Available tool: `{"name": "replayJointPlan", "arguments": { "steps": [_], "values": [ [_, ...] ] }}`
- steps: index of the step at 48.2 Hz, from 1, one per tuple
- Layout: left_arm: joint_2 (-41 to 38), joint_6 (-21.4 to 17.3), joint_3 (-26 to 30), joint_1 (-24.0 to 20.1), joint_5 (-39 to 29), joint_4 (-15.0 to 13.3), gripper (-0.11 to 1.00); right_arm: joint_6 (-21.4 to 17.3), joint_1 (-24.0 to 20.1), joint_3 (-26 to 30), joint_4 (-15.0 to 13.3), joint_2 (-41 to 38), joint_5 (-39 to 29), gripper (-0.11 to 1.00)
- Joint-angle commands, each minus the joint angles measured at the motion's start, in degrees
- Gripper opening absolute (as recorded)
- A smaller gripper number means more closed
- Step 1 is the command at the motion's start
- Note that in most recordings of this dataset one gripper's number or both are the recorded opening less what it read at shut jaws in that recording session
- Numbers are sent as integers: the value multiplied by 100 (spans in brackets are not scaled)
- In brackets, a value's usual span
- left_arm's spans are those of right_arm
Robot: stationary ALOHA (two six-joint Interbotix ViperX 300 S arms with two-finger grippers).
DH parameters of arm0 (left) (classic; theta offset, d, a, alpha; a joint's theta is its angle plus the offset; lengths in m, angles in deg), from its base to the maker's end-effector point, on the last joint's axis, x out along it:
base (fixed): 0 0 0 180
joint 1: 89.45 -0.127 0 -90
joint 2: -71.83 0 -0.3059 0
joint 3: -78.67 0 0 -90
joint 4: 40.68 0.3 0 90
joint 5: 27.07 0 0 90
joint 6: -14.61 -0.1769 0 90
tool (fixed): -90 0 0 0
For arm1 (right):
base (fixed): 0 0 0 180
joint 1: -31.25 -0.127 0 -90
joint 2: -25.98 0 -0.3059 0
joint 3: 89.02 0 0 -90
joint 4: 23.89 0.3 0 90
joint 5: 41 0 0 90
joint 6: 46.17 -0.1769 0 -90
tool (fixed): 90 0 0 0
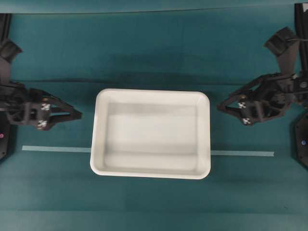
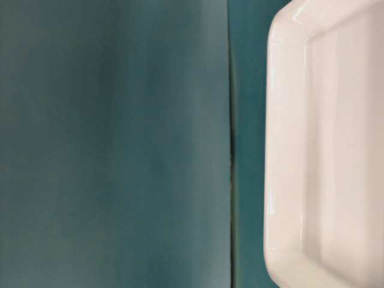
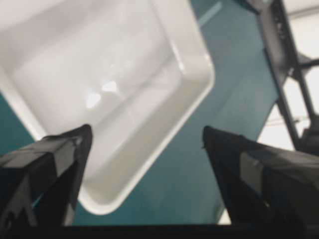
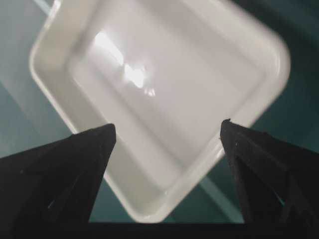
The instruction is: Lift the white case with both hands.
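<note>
White case (image 1: 150,133) lies between both open end effectors, untouched.

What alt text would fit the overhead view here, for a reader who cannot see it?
A white case, empty, sits flat in the middle of a teal table, over a thin pale tape strip. The left gripper and right gripper point at its short sides, jaws open, neither touching it.

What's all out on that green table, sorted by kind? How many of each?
White case: 1
Pale tape strip: 1
Black pincers, left pincer and right pincer: 2
Total: 4
</note>
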Motion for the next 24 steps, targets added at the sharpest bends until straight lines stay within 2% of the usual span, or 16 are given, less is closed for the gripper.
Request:
{"name": "replayJointPlan", "arguments": {
  "steps": [1,9,15,24],
  "values": [
    [193,-272,229,-9,-193,26,95,281,-26,88,-141,149,185,90],
    [686,-1310,396,-9,-519,26,94,1090,-53,-18,-193,554,492,90],
    [984,-2320,475,-9,-545,26,94,1688,-105,-62,-193,800,677,90],
    [1283,-3305,545,-9,-545,26,94,2549,-176,-88,-193,1116,1046,90]
  ]
}}
